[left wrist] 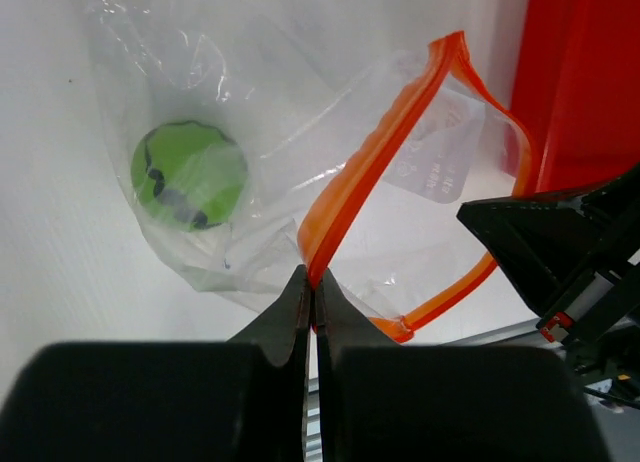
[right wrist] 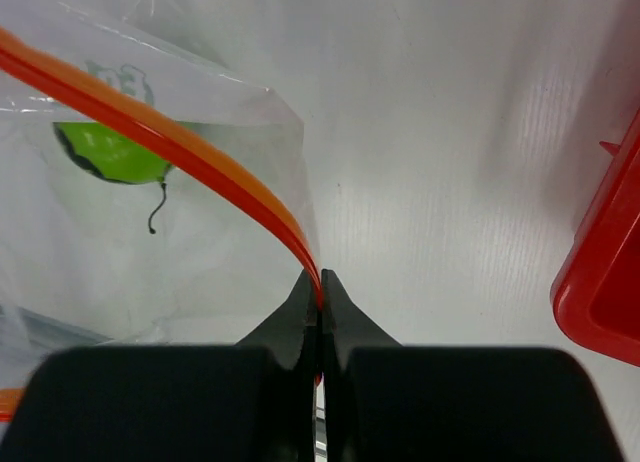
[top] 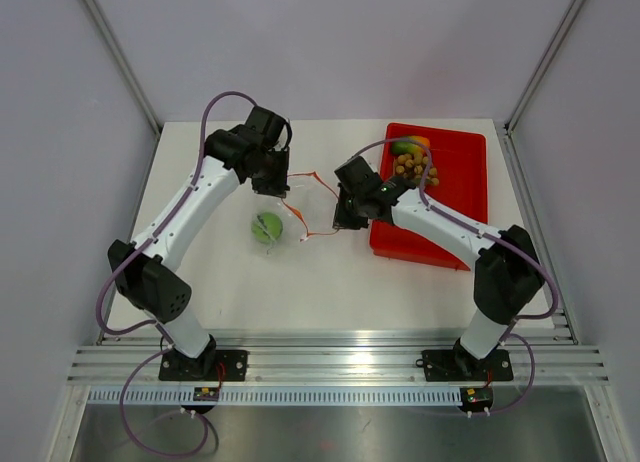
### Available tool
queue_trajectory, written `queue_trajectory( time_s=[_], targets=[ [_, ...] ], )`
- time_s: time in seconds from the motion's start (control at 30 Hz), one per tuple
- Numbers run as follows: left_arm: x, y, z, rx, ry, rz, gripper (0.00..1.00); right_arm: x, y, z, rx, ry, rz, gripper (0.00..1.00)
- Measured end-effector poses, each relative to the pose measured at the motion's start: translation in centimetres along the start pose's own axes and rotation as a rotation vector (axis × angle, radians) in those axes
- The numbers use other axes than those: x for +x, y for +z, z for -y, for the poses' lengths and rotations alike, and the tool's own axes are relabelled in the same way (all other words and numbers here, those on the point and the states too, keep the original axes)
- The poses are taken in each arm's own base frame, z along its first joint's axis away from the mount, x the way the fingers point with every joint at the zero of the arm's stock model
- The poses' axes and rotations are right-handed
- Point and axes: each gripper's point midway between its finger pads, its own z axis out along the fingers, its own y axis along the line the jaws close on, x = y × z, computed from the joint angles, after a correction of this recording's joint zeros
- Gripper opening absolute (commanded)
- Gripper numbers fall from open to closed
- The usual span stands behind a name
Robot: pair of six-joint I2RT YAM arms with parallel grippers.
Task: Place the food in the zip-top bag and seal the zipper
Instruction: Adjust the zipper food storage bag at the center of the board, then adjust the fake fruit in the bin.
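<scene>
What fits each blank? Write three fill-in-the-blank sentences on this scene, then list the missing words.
1. The fruit inside the bag is coloured ____.
2. The mango and the balls lie in the red ____.
3. The left end effector and the right end effector are both ____ on the zipper.

Missing words: green; tray; shut.
</scene>
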Motion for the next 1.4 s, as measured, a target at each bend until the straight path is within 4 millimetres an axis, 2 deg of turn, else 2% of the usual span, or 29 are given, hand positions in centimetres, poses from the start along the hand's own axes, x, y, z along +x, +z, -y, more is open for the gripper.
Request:
queue_trajectory(
  time_s=[0.07,0.17,0.2,0.33,0.47,0.6,0.67,0.73,0.8,0.83,0.9,1.03,1.13,1.23,1.4],
  targets=[
    [0.4,0.2,-0.5,-0.021,0.009,-0.014,0.00,0.6,0.3,0.4,0.013,-0.002,-0.022,0.01],
    [0.2,-0.1,-0.7,-0.030,0.023,-0.002,0.00,-0.1,-0.1,0.3,0.017,-0.010,0.002,0.13],
    [0.2,-0.1,-0.7,-0.030,0.024,-0.001,0.00,-0.4,-0.2,0.2,0.022,-0.013,0.007,0.34],
    [0.1,-0.1,-0.6,-0.023,0.026,0.005,0.00,-1.8,-0.9,-0.3,0.015,-0.045,0.043,0.75],
    [-0.5,0.2,0.2,0.011,0.021,0.021,0.00,-3.0,-2.3,0.0,0.019,-0.080,0.101,0.77],
    [-0.9,1.0,1.1,0.054,0.005,0.023,0.00,-6.9,-6.4,1.5,0.015,-0.051,0.232,0.78],
    [-1.1,1.3,1.7,0.079,0.001,0.022,0.00,-9.9,-8.6,3.8,0.037,-0.002,0.315,0.80],
    [-1.2,1.4,2.1,0.102,-0.002,0.023,0.00,-13.4,-10.2,7.5,0.104,0.057,0.395,0.80],
    [-1.3,1.5,2.5,0.122,-0.001,0.025,0.00,-16.0,-10.4,10.6,0.175,0.101,0.435,0.80],
    [-1.4,1.6,2.6,0.129,-0.001,0.025,0.00,-17.5,-10.0,12.3,0.222,0.120,0.437,0.80],
    [-1.3,1.9,2.8,0.135,0.000,0.019,0.00,-19.5,-8.4,14.1,0.276,0.133,0.432,0.80],
    [-1.2,2.3,2.8,0.137,0.000,0.006,0.00,-21.8,-2.8,16.1,0.337,0.129,0.369,0.79],
    [-1.0,2.5,2.8,0.137,-0.001,0.001,0.00,-22.0,1.5,16.7,0.321,0.131,0.306,0.79],
    [-0.7,2.9,2.7,0.133,-0.001,-0.008,0.00,-21.8,4.6,17.0,0.277,0.149,0.257,0.79],
    [0.5,3.9,2.1,0.117,-0.003,-0.043,0.00,-21.6,7.4,18.5,0.230,0.220,0.215,0.79]
  ],
)
